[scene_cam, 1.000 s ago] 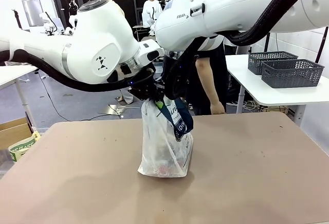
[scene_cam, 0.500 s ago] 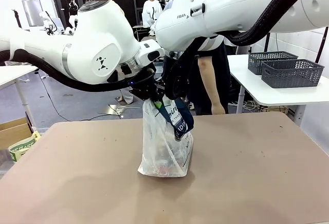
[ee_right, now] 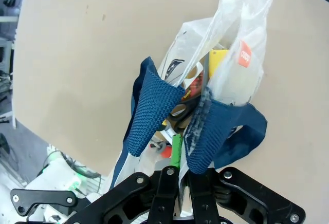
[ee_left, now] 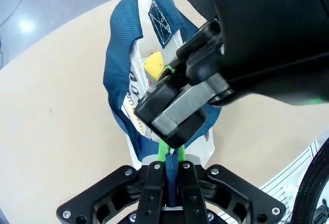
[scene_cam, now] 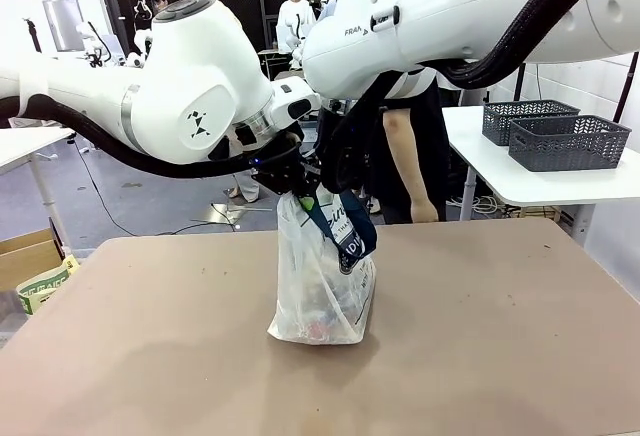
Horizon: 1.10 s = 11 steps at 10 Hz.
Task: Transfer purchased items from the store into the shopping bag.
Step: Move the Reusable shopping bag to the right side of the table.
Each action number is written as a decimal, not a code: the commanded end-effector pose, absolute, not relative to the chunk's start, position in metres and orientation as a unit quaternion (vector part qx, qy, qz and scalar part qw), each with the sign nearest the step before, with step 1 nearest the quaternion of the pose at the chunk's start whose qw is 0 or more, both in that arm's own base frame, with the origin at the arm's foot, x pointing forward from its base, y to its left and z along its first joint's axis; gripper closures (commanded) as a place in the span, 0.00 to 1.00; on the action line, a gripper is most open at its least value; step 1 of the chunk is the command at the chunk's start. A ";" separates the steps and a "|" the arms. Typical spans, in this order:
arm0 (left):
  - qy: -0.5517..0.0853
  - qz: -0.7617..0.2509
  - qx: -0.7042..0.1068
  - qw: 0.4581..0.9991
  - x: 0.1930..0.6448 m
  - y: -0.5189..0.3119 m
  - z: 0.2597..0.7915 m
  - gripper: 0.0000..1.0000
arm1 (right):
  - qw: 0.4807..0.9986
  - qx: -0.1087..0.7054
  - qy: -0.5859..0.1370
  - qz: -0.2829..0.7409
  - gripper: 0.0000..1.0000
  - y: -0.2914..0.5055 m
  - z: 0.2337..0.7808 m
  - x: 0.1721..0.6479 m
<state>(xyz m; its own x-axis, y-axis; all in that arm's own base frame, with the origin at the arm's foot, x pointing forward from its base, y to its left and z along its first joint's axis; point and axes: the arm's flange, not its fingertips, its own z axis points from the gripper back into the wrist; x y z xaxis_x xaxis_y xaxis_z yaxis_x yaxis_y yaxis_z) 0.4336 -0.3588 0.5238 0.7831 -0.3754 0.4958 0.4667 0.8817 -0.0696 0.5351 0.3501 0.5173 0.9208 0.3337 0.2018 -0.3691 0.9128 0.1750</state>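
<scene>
Translucent shopping bag [scene_cam: 320, 296] upright on table [scene_cam: 500, 336]; long axis vertical

You see a translucent white plastic shopping bag [scene_cam: 318, 291], navy woven strap handles [ee_right: 153, 110], yellow item [ee_left: 153, 64] inside; matte tan table [scene_cam: 500, 336].

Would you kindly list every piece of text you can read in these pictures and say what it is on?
"FRA", then cut off: on the right arm.
White letters on the navy strap of the shopping bag: "DI", the rest too blurred.
Print on the orange label on the bag: too small.
Green print on the cardboard box: blurred.
</scene>
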 end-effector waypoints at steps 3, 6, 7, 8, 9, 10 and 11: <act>-0.239 -0.221 -0.098 0.940 0.434 -0.358 0.523 1.00 | 0.960 0.163 -0.090 0.206 0.23 0.327 0.535 0.526; -0.239 -0.221 -0.098 0.940 0.434 -0.358 0.523 1.00 | 0.957 0.170 -0.106 0.208 0.00 0.311 0.552 0.517; -0.239 -0.221 -0.098 0.940 0.434 -0.358 0.523 1.00 | 0.957 0.173 -0.113 0.205 0.00 0.302 0.557 0.513; -0.239 -0.221 -0.098 0.940 0.434 -0.358 0.523 1.00 | 0.955 0.175 -0.117 0.208 0.00 0.290 0.565 0.511; -0.239 -0.221 -0.098 0.940 0.434 -0.358 0.523 1.00 | 0.950 0.179 -0.119 0.226 0.00 0.272 0.572 0.508; -0.239 -0.221 -0.098 0.940 0.434 -0.358 0.523 1.00 | 0.947 0.162 -0.115 0.253 0.00 0.251 0.577 0.507; -0.239 -0.221 -0.098 0.940 0.434 -0.358 0.523 1.00 | 0.938 0.172 -0.113 0.278 0.00 0.232 0.579 0.505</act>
<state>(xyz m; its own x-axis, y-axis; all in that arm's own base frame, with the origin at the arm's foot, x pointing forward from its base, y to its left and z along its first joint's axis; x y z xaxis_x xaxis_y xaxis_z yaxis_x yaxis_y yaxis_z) 0.4336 -0.3591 0.5233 0.7841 -0.3764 0.4935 0.4670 0.8815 -0.0697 0.5149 0.2559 0.5843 0.8518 0.4248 0.3067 -0.5008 0.8321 0.2384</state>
